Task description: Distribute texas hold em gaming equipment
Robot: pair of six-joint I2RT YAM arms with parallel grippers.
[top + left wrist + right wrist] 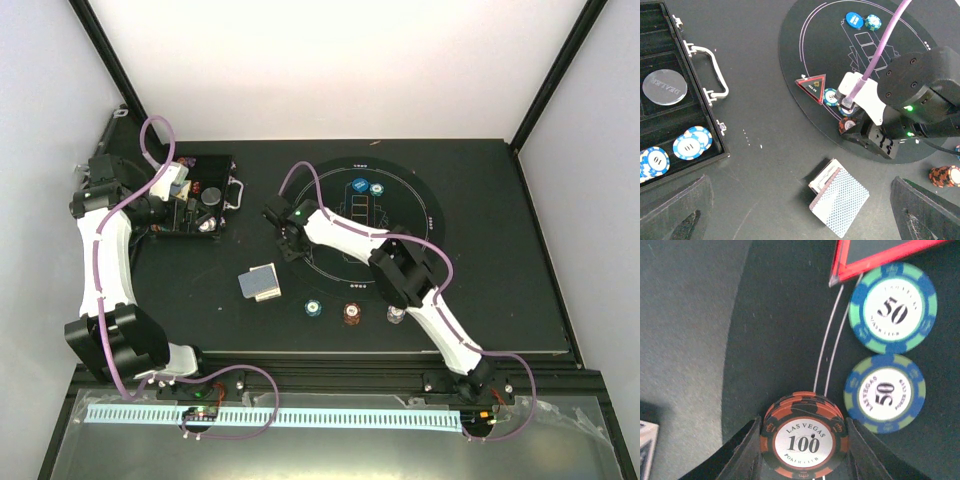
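Right hand (804, 440) is half closed, squeezing a small stack of red-brown and black round poker chips (805, 412) at the bottom middle, on the big round black mat (780, 315). Two blue-and-green round chips (892, 307) are lying at the right. Left hand (800, 212) is hanging wide open, holding nothing, over the dark bench (765, 100).

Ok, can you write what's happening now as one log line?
right gripper: shut on red-brown 100 chips | spot: black mat edge, beside two 50 chips | left gripper: open, empty
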